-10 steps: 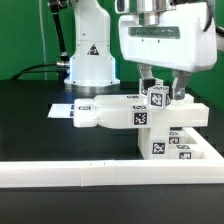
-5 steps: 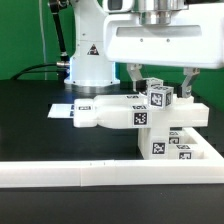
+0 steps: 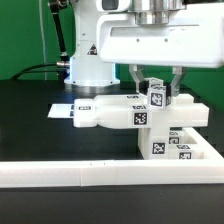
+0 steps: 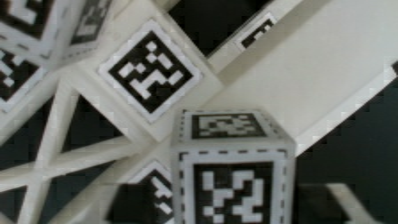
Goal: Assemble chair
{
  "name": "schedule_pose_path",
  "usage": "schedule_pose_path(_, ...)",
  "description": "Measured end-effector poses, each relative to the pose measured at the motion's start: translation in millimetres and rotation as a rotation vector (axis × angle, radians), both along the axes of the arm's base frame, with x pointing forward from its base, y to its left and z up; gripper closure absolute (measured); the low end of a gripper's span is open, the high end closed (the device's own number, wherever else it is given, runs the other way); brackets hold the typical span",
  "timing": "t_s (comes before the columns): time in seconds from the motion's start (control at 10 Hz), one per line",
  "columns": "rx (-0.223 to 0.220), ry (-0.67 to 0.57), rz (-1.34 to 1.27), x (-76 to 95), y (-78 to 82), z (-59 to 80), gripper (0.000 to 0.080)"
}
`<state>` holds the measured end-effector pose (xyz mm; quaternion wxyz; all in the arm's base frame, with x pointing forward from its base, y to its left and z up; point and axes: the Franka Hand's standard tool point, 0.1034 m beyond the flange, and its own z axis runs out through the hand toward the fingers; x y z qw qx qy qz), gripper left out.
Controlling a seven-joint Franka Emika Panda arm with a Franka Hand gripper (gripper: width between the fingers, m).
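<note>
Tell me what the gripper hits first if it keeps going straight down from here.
Most likely the chair's flat white panel under the small white tagged cube: the gripper points down with a finger on either side of it. Depth is unclear.

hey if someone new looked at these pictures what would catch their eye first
The big glossy white gripper fills the top of the exterior view, its jaws straddling a small tagged cube. That cube sits on the white chair assembly at the view's centre-right, on the black table. The wrist view is crowded with black-and-white tags.
</note>
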<state>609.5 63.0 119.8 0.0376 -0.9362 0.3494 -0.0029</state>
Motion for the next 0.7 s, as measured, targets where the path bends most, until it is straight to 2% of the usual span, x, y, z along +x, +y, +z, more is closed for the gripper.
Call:
schedule_pose_path(0.1, 0.000, 0.001, -0.013, 0.0, 0.0, 0.0, 0.0515)
schedule_pose_path(0.3, 0.002, 0.004, -0.063, -0.1, 0.1, -0.1, 0.0515)
schedule_pose_path(0.7, 0.016, 0.022, -0.421, -0.5, 0.5, -0.3, 0.0515)
